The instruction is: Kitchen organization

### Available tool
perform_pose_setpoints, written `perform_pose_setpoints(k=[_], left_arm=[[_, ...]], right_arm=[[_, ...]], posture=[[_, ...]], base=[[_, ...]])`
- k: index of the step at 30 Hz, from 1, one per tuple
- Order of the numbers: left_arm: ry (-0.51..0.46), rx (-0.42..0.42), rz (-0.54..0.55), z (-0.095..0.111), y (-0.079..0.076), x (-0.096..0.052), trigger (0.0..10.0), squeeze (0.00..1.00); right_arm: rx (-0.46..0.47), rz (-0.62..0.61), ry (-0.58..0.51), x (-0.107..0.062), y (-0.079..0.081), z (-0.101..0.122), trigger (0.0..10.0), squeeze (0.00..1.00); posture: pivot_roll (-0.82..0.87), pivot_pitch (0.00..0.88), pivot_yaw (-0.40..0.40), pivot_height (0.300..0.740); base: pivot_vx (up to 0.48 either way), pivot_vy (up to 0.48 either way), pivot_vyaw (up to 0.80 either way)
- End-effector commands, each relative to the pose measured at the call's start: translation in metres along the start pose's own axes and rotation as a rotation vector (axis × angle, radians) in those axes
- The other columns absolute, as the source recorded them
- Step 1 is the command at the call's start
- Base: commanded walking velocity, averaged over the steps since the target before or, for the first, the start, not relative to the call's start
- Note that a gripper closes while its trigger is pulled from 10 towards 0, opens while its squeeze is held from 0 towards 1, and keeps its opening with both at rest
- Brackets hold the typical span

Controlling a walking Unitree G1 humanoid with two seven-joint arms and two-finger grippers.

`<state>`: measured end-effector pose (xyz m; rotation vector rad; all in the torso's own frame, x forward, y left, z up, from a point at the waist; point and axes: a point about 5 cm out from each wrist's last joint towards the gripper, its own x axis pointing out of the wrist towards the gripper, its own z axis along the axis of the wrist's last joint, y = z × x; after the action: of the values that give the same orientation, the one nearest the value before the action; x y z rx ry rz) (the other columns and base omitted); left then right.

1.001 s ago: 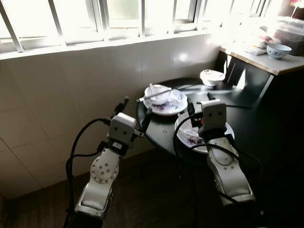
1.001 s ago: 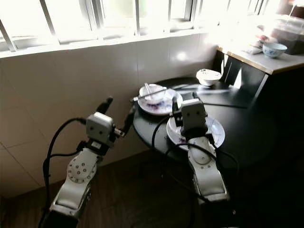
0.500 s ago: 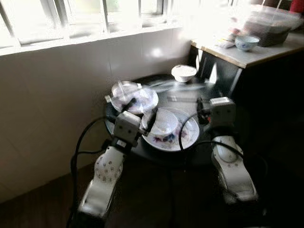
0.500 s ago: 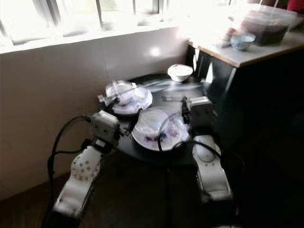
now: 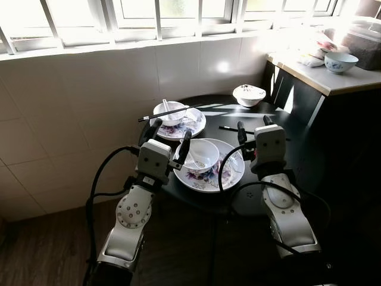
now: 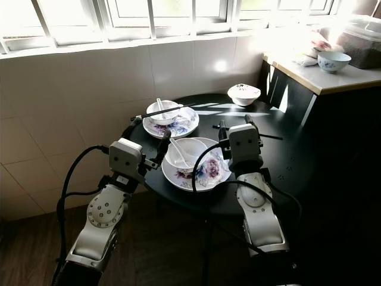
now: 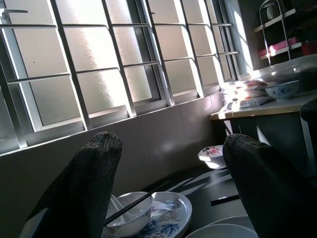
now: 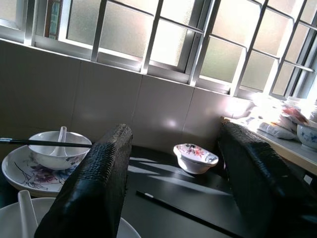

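1. The left gripper [image 5: 169,133] hovers at the near-left edge of the round black table [image 5: 309,149], fingers spread, holding nothing.
2. Just beyond it sits the far plate [image 5: 193,124], carrying a bowl [image 5: 169,112] with a spoon inside and chopsticks [image 5: 168,111] laid across the rim.
3. Nearer, between the two grippers, the big plate [image 5: 229,174] holds a second bowl [image 5: 199,154] with its own spoon [image 6: 180,152].
4. The right gripper [image 5: 252,132] hangs above the table just right of the big plate, jaws apart and empty.
5. A loose chopstick [image 8: 183,214] lies on the tabletop behind it, and a small flowered bowl [image 5: 249,94] stands near the far edge.
6. On the counter [image 5: 333,80] at right sit a blue-patterned bowl [image 5: 340,61] and some bags.
7. Judged from this, the tidying has barely begun: all dishes rest on the table, nothing gripped.
8. No readable writing or brand anywhere.
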<state>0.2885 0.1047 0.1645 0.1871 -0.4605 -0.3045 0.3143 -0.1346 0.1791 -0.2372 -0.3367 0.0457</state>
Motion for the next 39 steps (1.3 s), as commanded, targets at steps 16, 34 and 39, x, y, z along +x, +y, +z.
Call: perform_pose_setpoints(k=[16, 34, 39], left_arm=[[0.003, -0.006, 0.004, 0.000, 0.000, 0.002, 10.0, 0.00], [-0.018, -0.015, -0.017, 0.002, -0.005, 0.001, 10.0, 0.00], [-0.013, -0.011, -0.012, 0.001, -0.003, 0.002, 10.0, 0.00]], right_arm=[[0.015, -0.042, -0.003, 0.004, -0.007, 0.002, 10.0, 0.00], [-0.030, -0.104, -0.024, 0.005, -0.013, 0.005, 10.0, 0.00], [-0.039, -0.103, -0.026, 0.004, -0.013, 0.005, 10.0, 0.00]], posture=[[0.03, 0.000, -0.017, 0.740], [0.03, 0.000, -0.019, 0.740], [0.02, 0.000, -0.016, 0.740]], base=[[0.360, 0.000, 0.19], [0.130, 0.000, 0.00], [0.000, 0.000, 0.00]])
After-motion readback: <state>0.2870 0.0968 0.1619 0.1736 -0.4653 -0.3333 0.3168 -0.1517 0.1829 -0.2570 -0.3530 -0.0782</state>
